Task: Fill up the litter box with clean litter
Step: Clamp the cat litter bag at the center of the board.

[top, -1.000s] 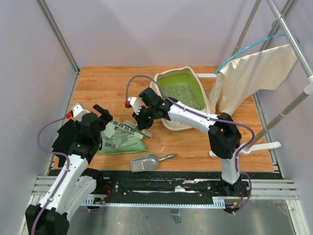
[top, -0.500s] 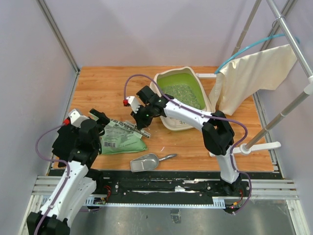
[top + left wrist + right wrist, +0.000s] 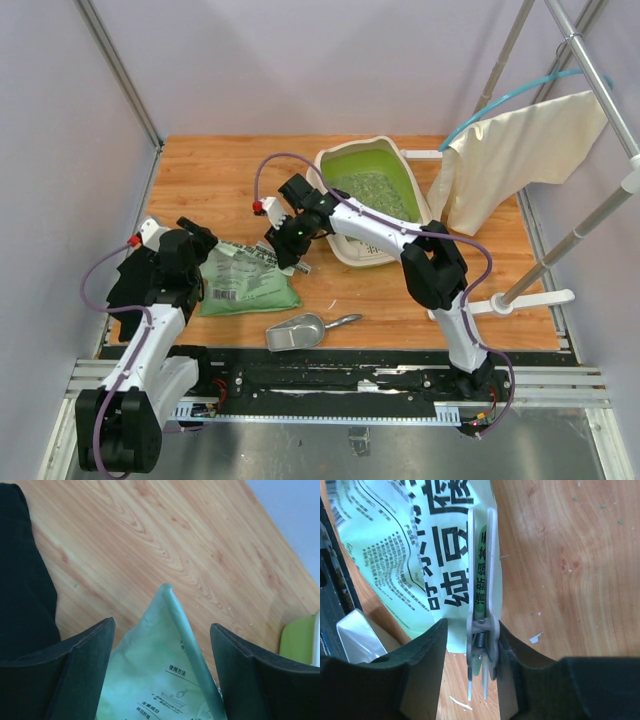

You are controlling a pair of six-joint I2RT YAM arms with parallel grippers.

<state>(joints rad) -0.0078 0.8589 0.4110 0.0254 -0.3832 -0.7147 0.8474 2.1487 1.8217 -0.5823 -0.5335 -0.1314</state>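
The litter box (image 3: 345, 252), cream with a green inside, stands at the back middle of the table; its green edge (image 3: 300, 639) shows in the left wrist view. Clean litter (image 3: 373, 189) covers part of its floor. A light green printed bag (image 3: 247, 283) lies to its front left, with a white spring clip (image 3: 482, 570) on its top edge. My right gripper (image 3: 471, 625) straddles the clip: the right finger touches it, the left stands off with a gap. My left gripper (image 3: 161, 627) is open around the bag's corner (image 3: 165, 665) without touching it.
A silver metal scoop (image 3: 298, 331) lies near the front edge, below the bag; its bowl (image 3: 355, 635) shows in the right wrist view. A cream cloth (image 3: 520, 150) hangs from a rail at the right. A few stray granules (image 3: 576, 499) dot the wood.
The right gripper's jaws have loosened from the clip. The left gripper has turned and come down to the bag's left corner. The bag lies slightly flatter.
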